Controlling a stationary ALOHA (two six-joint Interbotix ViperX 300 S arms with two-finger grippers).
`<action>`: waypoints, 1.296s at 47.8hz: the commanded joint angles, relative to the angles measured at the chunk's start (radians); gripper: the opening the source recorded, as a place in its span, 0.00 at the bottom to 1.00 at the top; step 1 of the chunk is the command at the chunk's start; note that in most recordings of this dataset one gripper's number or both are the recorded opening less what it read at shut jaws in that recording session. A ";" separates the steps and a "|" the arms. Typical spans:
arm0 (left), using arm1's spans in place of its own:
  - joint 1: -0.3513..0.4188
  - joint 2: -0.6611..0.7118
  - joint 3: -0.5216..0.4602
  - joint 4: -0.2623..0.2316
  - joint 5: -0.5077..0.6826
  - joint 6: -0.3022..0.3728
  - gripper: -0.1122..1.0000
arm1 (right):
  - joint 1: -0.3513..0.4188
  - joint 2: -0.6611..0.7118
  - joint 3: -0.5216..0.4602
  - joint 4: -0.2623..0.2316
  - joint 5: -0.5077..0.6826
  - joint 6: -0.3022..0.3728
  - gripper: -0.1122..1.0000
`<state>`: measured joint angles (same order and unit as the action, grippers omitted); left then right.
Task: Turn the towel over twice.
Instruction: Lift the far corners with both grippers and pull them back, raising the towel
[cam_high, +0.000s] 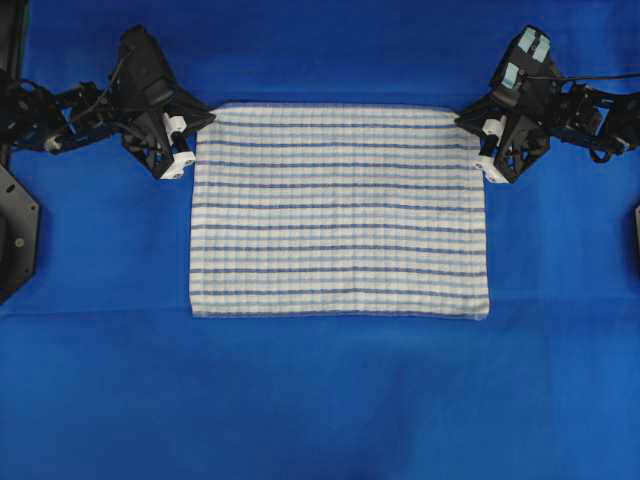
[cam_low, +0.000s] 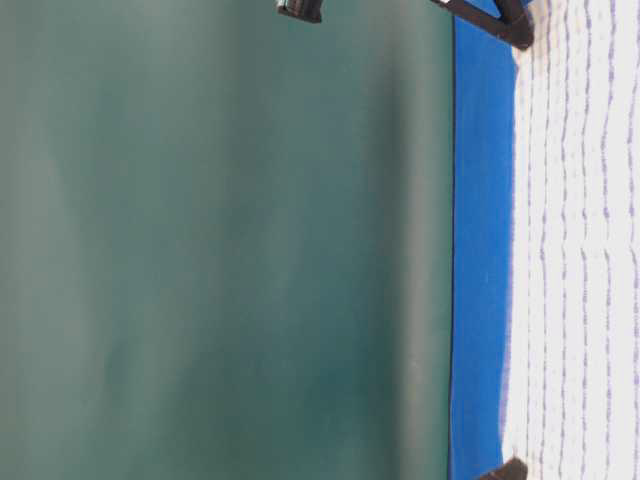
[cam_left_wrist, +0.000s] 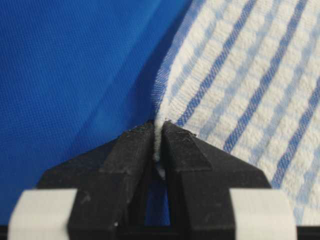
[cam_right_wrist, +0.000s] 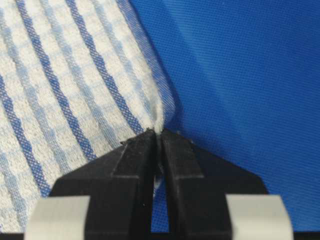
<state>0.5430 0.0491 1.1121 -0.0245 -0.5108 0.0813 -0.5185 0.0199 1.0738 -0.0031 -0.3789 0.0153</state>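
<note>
The towel (cam_high: 338, 210), white with dark-blue and light-blue stripes, lies flat on the blue table covering (cam_high: 320, 400). My left gripper (cam_high: 196, 128) sits at its far left corner, shut on the towel's edge; in the left wrist view the towel (cam_left_wrist: 250, 75) edge is pinched between the black fingertips of the left gripper (cam_left_wrist: 159, 134). My right gripper (cam_high: 474, 128) is at the far right corner, shut on that edge of the towel (cam_right_wrist: 60, 90), with the cloth squeezed into the right gripper (cam_right_wrist: 157, 134). The table-level view shows the towel (cam_low: 580, 250) lying flat.
The blue covering (cam_left_wrist: 65, 75) spreads around the towel on all sides. Dark equipment (cam_high: 15, 230) stands at the left edge of the overhead view. A green backdrop (cam_low: 220, 240) rises behind the table.
</note>
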 joint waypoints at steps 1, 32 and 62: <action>0.003 -0.067 -0.020 -0.003 0.029 0.003 0.14 | -0.012 -0.046 -0.015 0.005 -0.003 0.000 0.15; 0.103 -0.360 -0.207 -0.002 0.279 0.129 0.14 | -0.143 -0.284 -0.172 -0.003 0.190 -0.094 0.15; 0.135 -0.546 -0.305 0.000 0.333 0.141 0.14 | -0.166 -0.471 -0.353 -0.017 0.370 -0.212 0.15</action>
<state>0.6765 -0.4617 0.8330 -0.0261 -0.1810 0.2224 -0.6796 -0.4203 0.7563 -0.0184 -0.0169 -0.1948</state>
